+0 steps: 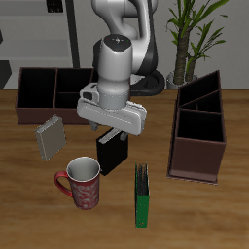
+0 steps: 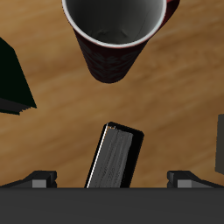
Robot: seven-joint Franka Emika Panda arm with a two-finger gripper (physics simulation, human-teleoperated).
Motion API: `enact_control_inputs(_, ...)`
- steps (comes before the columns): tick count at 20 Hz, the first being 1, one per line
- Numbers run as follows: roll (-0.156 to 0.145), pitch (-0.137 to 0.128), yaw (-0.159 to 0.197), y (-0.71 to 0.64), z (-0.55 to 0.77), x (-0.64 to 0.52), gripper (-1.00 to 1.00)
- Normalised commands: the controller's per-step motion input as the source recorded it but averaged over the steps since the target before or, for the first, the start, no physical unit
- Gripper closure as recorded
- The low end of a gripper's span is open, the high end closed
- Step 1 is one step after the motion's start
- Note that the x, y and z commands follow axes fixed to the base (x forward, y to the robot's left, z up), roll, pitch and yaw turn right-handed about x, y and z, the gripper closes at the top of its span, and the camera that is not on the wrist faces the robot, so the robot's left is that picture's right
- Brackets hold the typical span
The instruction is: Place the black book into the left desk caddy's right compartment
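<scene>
Your fingers [image 2: 108, 178] stand apart, straddling the black book [image 2: 115, 157] directly below on the desk [image 2: 175, 105], its long axis running slightly askew between them.

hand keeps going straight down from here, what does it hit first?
Most likely the black book, standing upright directly beneath the hand, between its fingers in the wrist view. Depth is unclear; the mug sits off-line, nearer the front edge.

I count three books on the table: one black book [image 1: 113, 153], one grey book [image 1: 51, 138], one green book [image 1: 142, 195]. Two brown caddies, the left desk caddy [image 1: 198, 130] and a wide caddy [image 1: 49, 90]. One red mug [image 1: 81, 184]. One potted plant [image 1: 187, 39].
</scene>
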Motion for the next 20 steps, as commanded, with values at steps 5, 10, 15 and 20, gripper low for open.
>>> enact_control_inputs(5, 0.013, -0.013, -0.012, 0.08, -0.19, -0.10, -1.00)
enact_control_inputs(10, -0.036, 0.006, -0.004, -0.13, -0.20, 0.02, -1.00)
enact_control_inputs(15, -0.011, 0.019, -0.003, -0.04, -0.18, 0.07, -1.00)
enact_control_inputs(20, 0.000, 0.038, -0.028, -0.03, -0.33, 0.13, -1.00)
